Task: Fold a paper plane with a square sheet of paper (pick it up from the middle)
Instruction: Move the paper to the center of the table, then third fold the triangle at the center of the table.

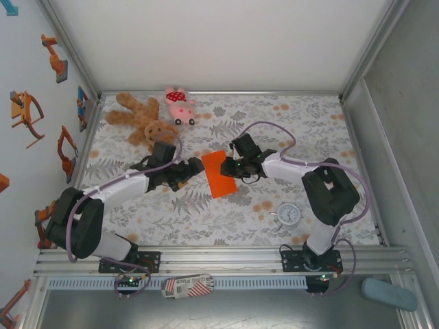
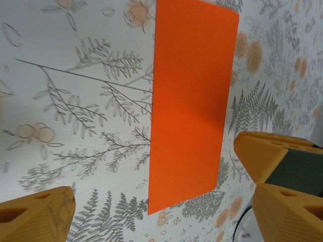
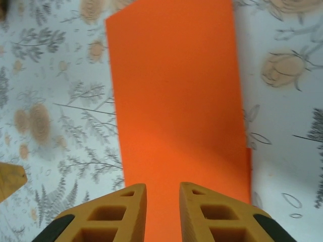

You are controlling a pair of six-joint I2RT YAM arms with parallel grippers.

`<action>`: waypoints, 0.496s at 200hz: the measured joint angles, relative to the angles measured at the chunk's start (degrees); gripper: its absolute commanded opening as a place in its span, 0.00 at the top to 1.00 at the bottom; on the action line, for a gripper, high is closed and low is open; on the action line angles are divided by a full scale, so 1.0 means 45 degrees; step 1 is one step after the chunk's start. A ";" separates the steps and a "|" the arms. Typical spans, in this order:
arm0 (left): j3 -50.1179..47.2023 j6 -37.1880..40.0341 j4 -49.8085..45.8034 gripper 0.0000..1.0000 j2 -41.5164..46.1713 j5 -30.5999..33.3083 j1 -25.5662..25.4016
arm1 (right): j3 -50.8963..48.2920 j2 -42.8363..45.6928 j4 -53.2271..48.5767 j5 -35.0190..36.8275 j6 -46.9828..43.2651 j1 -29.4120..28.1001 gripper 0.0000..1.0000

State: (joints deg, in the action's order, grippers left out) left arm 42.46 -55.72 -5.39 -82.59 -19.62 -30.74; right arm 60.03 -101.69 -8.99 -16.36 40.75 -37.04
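Your orange paper sheet [image 1: 219,175] lies flat near the middle of the floral tablecloth [image 1: 309,123]. It is folded into a tall narrow rectangle. In the right wrist view a thin sliver of a lower layer peeks out along the sheet's [image 3: 176,101] edge at 4 o'clock.

Your right gripper [image 1: 236,164] sits at the sheet's 2 o'clock edge. From its own camera, the right gripper [image 3: 162,189] has its fingers [image 3: 121,212] drawn close, with only a slim strip of orange between them. You cannot tell from here whether they actually pinch the paper or just hang over it.

Your left gripper [image 1: 194,169] is just beside the sheet at 9 o'clock. In the left wrist view this gripper [image 2: 154,174] has its fingers [image 2: 40,212] spread wide, holding nothing, and the sheet [image 2: 189,101] lies on the cloth past them.

Further out in the top view, a small round white clock [image 1: 289,214] stands at the sheet's 4 o'clock. The brown teddy bear [image 1: 140,122] lies at 10 o'clock, with the pink plush pig [image 1: 180,105] beside it at 11 o'clock, both well apart from the paper.
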 measured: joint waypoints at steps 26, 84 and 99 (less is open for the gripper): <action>-0.0068 -0.0588 0.0719 0.25 -0.0651 -0.0189 -0.0495 | -0.0107 -0.0306 0.0010 0.0015 0.0296 0.0209 0.76; -0.0063 -0.1360 0.1447 0.48 -0.1792 -0.0277 -0.1219 | -0.0321 -0.1010 0.0296 -0.0262 0.0763 0.0301 0.81; -0.0053 -0.1486 0.1545 0.53 -0.2011 -0.0287 -0.1326 | -0.0442 -0.1010 0.0544 -0.0364 0.0952 0.0345 0.82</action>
State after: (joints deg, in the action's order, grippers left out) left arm 42.22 -62.41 1.56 -91.64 -20.91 -36.71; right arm 58.04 -106.24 -6.55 -18.00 45.04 -35.48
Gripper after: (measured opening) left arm 0.498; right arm 0.186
